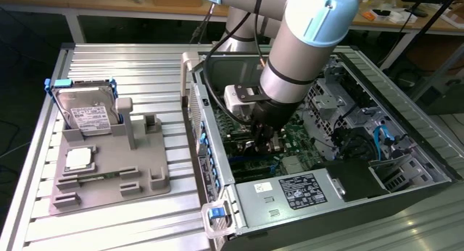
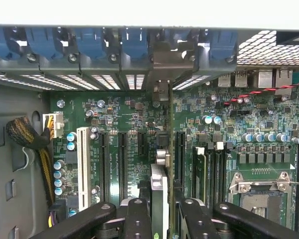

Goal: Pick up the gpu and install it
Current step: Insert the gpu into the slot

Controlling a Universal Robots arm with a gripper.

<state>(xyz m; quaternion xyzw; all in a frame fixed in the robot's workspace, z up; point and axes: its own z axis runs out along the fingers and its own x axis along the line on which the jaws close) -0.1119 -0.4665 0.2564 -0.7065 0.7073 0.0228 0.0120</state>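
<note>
The jaws are drawn in narrow and closed upon the gpu (image 2: 160,191), which is held edge-on between the black fingers (image 2: 138,216) of the gripper (image 2: 162,214). In the wrist view the card is seen as a thin upright strip over the green motherboard (image 2: 114,114). It is set between the long black expansion slots (image 2: 123,167), and its far end is carried up to the rear of the computer case (image 2: 10,129), beneath a row of blue clips (image 2: 89,42). Whether its lower edge is seated in a slot cannot be told. A white slot (image 2: 82,162) and the processor socket (image 2: 259,199) are shown to either side.

In the exterior view the arm (image 1: 305,50) is seen reaching down into the open case, with the gripper close to the board. On the exterior view's left a grey tray (image 1: 108,183) is laid on the slatted table (image 1: 130,61). A hard drive (image 1: 87,115) and a square processor chip (image 1: 78,159) are kept on it, well apart from the case.
</note>
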